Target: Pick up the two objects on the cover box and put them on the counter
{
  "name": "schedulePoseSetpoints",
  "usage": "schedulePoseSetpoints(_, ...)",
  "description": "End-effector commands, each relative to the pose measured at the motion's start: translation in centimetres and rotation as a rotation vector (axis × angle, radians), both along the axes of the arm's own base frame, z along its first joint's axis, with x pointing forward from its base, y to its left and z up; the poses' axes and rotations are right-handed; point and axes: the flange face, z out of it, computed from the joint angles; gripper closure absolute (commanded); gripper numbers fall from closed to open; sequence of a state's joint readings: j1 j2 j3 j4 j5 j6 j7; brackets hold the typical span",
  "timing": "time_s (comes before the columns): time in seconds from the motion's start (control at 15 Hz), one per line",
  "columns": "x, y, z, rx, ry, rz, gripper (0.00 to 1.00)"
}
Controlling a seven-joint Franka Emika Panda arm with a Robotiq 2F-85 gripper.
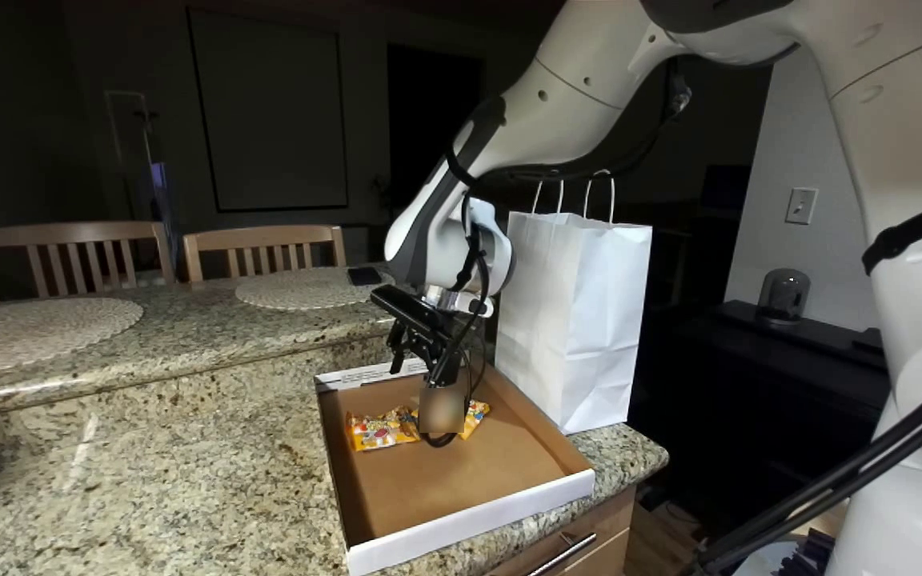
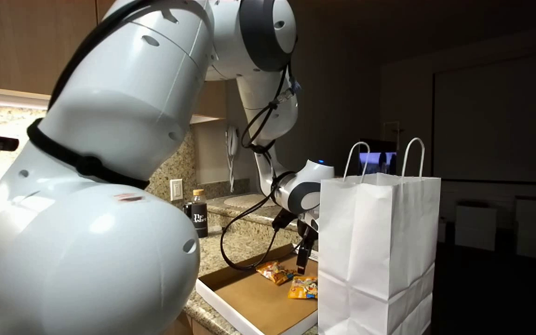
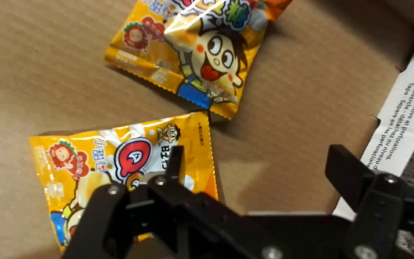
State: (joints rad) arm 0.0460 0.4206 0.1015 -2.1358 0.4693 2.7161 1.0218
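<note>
Gripper point(image 3: 256, 156) hangs over the box point(image 1: 501, 472), fingers released and spread wide. I see a snack packet point(image 2: 272, 271) lying inside the box and a second packet point(image 2: 302, 287) just beside it, nearer the box edge next to the paper bag point(image 1: 573, 320); can't tell if their corners touch. In an exterior view, paper bag partly hides second packet. Box sits on the counter point(image 1: 189, 480).

The counter point(image 1: 189, 480) is glossy polished stone; the cover box point(image 1: 461, 488) is matt brown cardboard, smooth and white outside; the left packet point(image 1: 381, 430) and the right packet point(image 1: 475, 416) are crinkled, shiny film; the paper bag point(image 1: 573, 320) is matt and creased; the left placemat point(image 1: 37, 330) is rough weave; the pincer point(image 3: 257, 158) is matt black with shiny metal screws point(image 3: 391, 178); the arm point(image 2: 123, 116) is smooth and glossy.
</note>
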Motion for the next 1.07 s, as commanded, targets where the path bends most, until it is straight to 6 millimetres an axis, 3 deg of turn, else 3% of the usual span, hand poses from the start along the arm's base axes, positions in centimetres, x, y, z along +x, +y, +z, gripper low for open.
schedulePoseSetpoints(0.0,-2.8,-1.0,1.2,0.040,-0.016,-0.014,0.00)
schedulePoseSetpoints(0.4,-5.8,-4.6,-0.8,0.078,0.127,-0.145,0.00)
schedulePoseSetpoints(0.67,-7.4,-7.7,-0.6,0.088,0.146,-0.243,0.00)
schedulePoseSetpoints(1.0,-7.4,-8.5,-0.3,0.071,0.129,-0.290,0.00)
